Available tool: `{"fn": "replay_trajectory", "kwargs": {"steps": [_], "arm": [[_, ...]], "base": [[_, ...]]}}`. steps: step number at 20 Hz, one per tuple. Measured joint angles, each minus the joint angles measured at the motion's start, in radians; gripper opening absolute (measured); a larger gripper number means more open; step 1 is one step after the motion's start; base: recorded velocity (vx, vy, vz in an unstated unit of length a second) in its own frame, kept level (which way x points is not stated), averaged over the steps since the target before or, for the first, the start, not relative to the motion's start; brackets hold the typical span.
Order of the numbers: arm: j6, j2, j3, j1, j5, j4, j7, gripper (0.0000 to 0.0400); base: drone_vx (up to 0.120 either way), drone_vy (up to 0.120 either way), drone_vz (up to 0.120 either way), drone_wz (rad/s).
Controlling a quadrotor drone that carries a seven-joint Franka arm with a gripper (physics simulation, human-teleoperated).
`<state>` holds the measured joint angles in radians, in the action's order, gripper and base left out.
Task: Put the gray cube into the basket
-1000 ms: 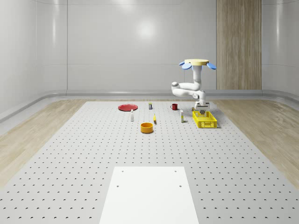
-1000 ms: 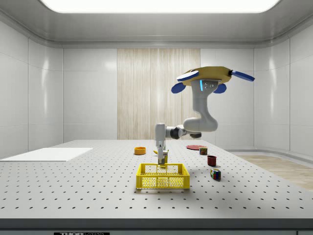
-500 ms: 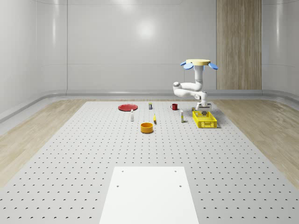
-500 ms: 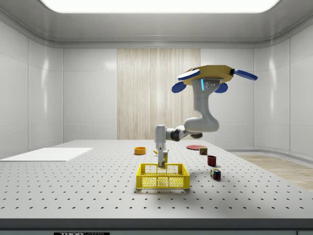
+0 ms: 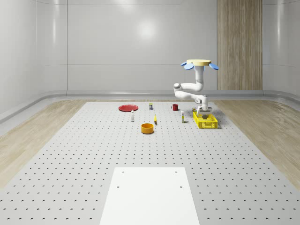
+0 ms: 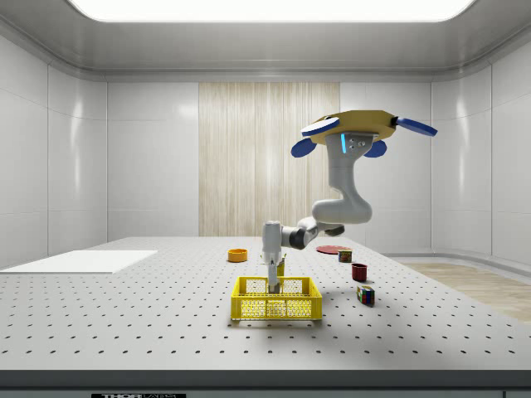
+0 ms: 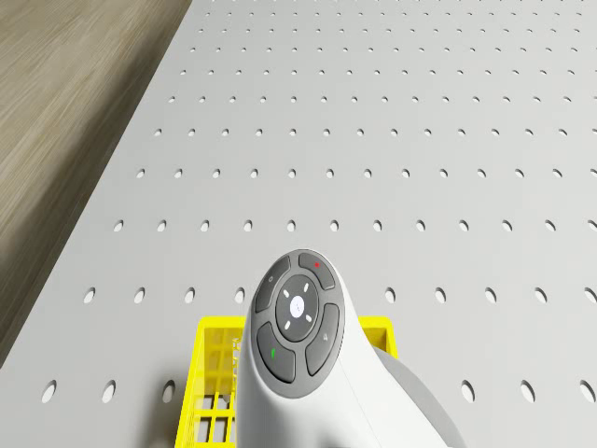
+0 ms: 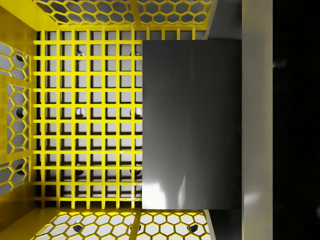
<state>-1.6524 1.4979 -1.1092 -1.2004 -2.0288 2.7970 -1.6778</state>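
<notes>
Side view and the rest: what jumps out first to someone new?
The yellow-topped quadrotor drone hovering over the perforated gray table, its white arm bent down so the tool dips into the yellow plastic mesh basket. In the wrist view, the gray cube hangs over the basket's grid floor. Further along the table lie a red plate and an orange bowl.
</notes>
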Motion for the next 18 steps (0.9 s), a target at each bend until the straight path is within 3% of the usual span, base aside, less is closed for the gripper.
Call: {"fn": "replay_trajectory", "kwargs": {"steps": [5,11,18], "arm": [[-0.019,-0.008,0.05,-0.011,-0.048,-0.024,0.002,0.025],[-0.016,-0.017,0.062,-0.009,-0.062,-0.029,0.006,0.036],[0.023,-0.019,-0.006,0.012,-0.001,0.006,0.007,0.0393]], "base": [[0.0,0.0,0.0,0.0],[0.0,0.0,0.0,0.0],[0.0,0.0,0.0,0.0]]}}
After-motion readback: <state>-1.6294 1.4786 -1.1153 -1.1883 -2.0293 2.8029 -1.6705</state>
